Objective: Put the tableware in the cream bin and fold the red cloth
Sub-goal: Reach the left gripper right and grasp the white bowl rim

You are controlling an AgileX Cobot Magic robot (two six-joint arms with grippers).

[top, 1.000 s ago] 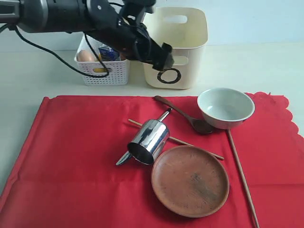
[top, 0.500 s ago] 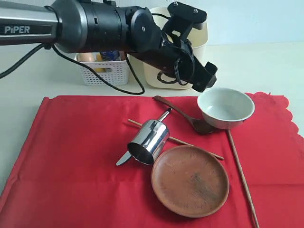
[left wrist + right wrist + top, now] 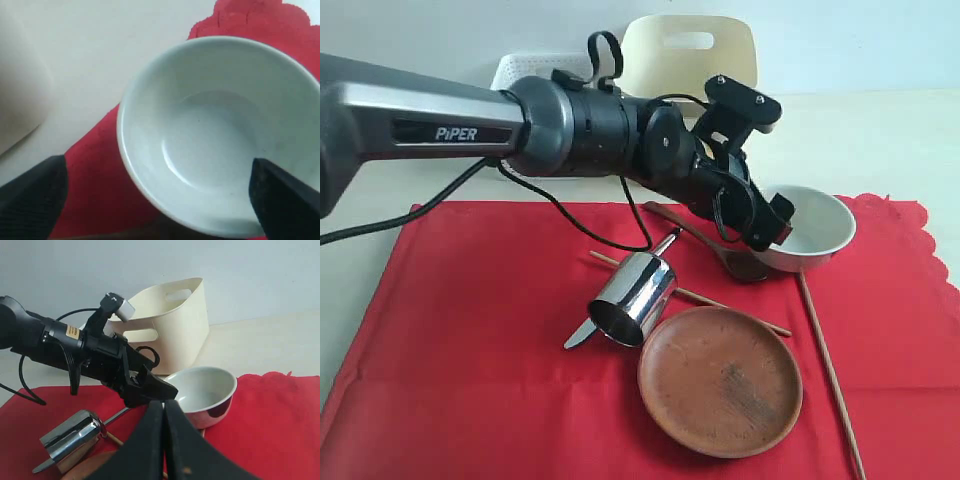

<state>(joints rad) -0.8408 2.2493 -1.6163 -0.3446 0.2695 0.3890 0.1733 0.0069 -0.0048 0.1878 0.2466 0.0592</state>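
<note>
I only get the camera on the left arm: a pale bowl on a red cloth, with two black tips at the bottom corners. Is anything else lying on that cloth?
Observer: Yes. A brown plate lies on the red cloth, nearer the exterior camera than the bowl.
Operator: Anything shiny?
Observer: A steel cup lies on its side right beside the plate, with its open mouth toward the exterior camera.
Operator: And what is the other arm doing?
Observer: The right hand is shut with nothing between its fingers, and its camera looks toward the bowl.
</note>
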